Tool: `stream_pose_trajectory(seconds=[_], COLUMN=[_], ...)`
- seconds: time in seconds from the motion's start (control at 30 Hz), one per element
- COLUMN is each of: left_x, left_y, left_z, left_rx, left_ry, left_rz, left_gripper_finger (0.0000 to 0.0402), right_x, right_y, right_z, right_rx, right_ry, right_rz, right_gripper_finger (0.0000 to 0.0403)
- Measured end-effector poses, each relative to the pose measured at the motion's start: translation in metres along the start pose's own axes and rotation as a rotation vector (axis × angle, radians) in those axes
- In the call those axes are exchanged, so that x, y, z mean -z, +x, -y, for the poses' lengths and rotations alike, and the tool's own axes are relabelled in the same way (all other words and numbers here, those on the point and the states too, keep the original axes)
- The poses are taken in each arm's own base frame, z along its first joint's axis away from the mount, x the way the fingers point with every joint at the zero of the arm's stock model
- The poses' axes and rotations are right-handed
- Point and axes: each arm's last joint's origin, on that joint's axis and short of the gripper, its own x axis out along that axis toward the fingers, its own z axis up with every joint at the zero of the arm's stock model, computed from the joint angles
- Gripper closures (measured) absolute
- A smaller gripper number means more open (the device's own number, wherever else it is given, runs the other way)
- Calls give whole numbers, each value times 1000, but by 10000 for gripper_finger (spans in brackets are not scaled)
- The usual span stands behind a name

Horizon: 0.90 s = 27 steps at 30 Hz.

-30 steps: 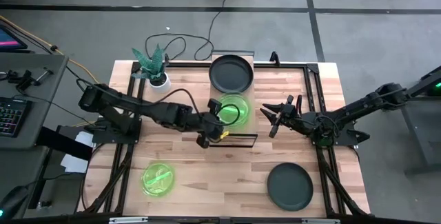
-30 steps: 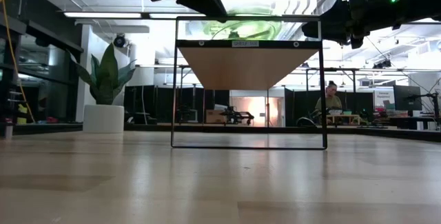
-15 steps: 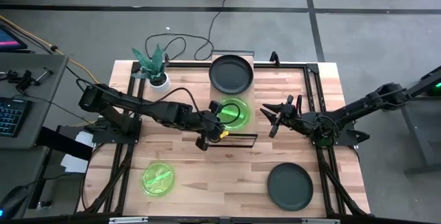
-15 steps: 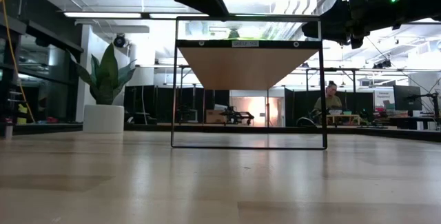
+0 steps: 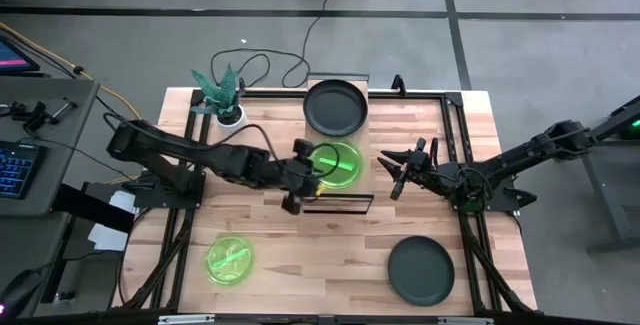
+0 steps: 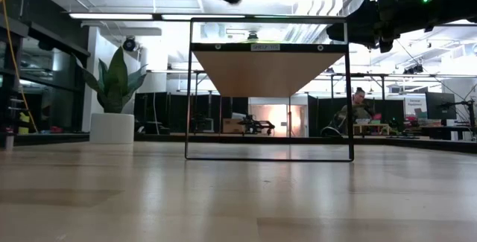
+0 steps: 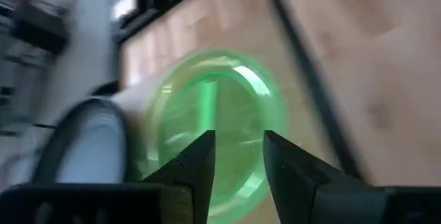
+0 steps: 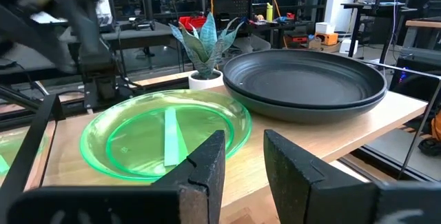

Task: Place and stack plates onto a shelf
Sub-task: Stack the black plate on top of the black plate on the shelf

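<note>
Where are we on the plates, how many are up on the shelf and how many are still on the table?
Done: two stacked dark plates and a green plate lie side by side on the shelf. In hand: nothing; the left gripper is open beside the green plate, the right gripper waits open. Left: a green plate and a dark plate on the table.

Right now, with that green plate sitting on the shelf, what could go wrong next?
1. The left gripper hovers open close beside the green plate; a careless move could nudge it along the narrow shelf or off it.
2. That plate lies next to the two stacked dark plates, not on them, and shifting it risks knocking both.
3. The right gripper waits open near the shelf's other side; the two arms could collide.
</note>
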Motion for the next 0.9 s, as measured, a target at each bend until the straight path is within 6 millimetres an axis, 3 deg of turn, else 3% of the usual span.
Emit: stream_pose_trajectory(seconds=[0.13, 0.23, 0.67, 0.9], left_x=[6, 23, 138, 159], left_y=[-21, -32, -51, -54], left_z=[-1, 5, 51, 57], left_rx=[126, 118, -27, -54], left_ry=[-168, -259, -501, -519], left_rz=[58, 154, 728, 803], left_gripper_finger=[283, 284, 286, 286], right_x=[0, 0, -1, -4], right_y=[0, 0, 0, -1], right_z=[0, -1, -2, -4], right_rx=[-9, -34, -53, -89], right_ry=[0, 0, 8, 48], right_rz=[-1, -3, 7, 2], right_gripper_finger=[314, 314, 314, 314])
